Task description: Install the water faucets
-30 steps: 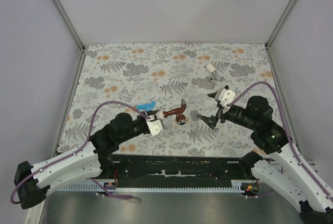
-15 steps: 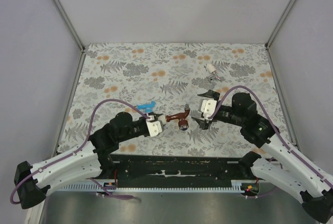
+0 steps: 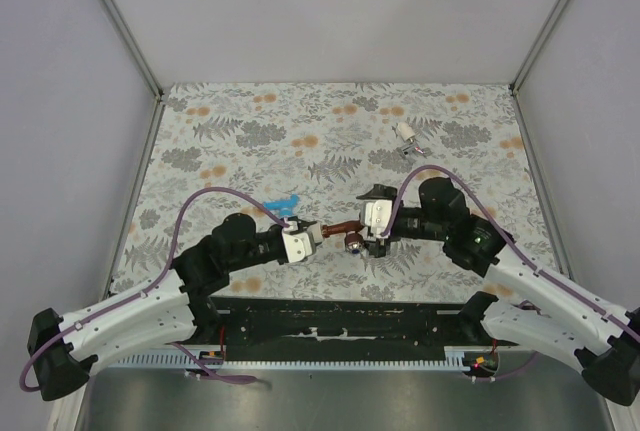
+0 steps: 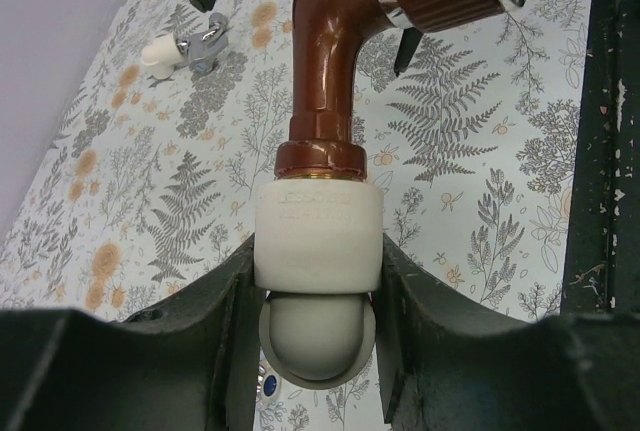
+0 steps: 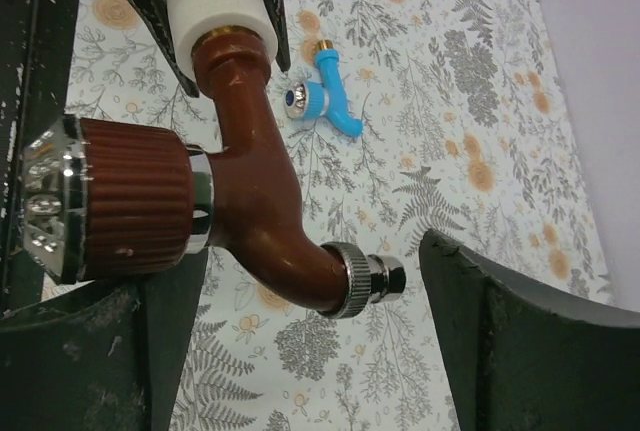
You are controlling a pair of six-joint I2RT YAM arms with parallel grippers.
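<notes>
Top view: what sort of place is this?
Likely a lab test cell, not a home: plain white panels in metal posts box in a table with a floral cloth, two arms are bolted at its near edge, and a blue faucet and a white faucet lie loose on it.

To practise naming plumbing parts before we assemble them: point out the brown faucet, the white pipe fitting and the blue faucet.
brown faucet (image 5: 250, 191): right wrist view, on its curved body.
white pipe fitting (image 4: 318, 236): left wrist view, on its collar.
blue faucet (image 5: 336, 103): right wrist view, on its blue body.
</notes>
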